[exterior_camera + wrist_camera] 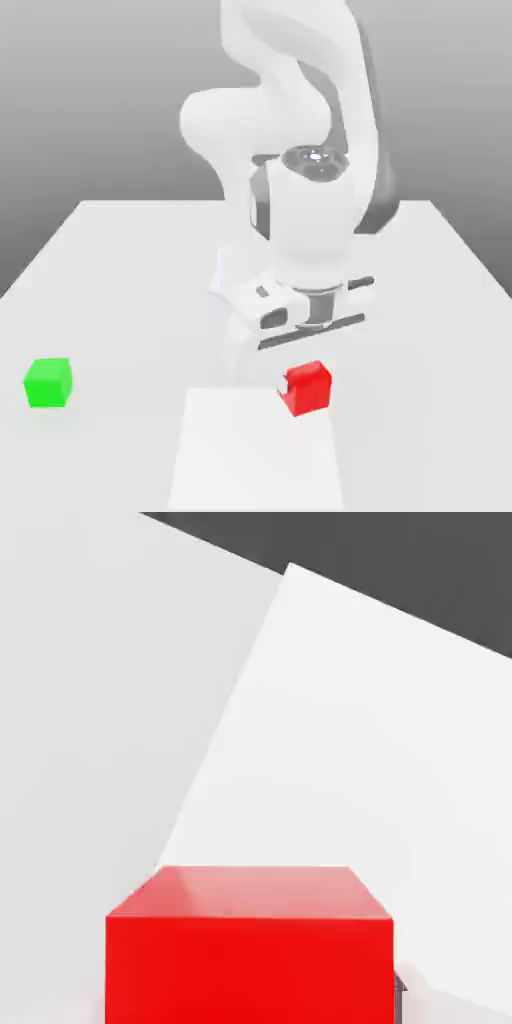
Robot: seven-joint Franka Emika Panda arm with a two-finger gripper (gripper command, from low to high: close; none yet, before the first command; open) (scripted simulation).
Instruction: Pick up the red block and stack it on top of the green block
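Observation:
The red block (310,390) is held above the table over the far corner of a paler white patch, low in the middle of the exterior view. My gripper (303,384) reaches down over it from the white arm. One white finger (284,385) presses the side of the block that faces the exterior view's left, and the block hides the other finger. The gripper is shut on the red block. In the hand view the red block (250,947) looms close, with a sliver of a finger (400,990) at its edge. The green block (48,383) rests alone at the exterior view's left, well apart from the gripper.
The white table (120,280) stretches wide around both blocks. A paler rectangular patch (255,450) lies on it at the near edge, seen also in the hand view as the patch (380,762). The arm's base (290,120) rises behind the gripper.

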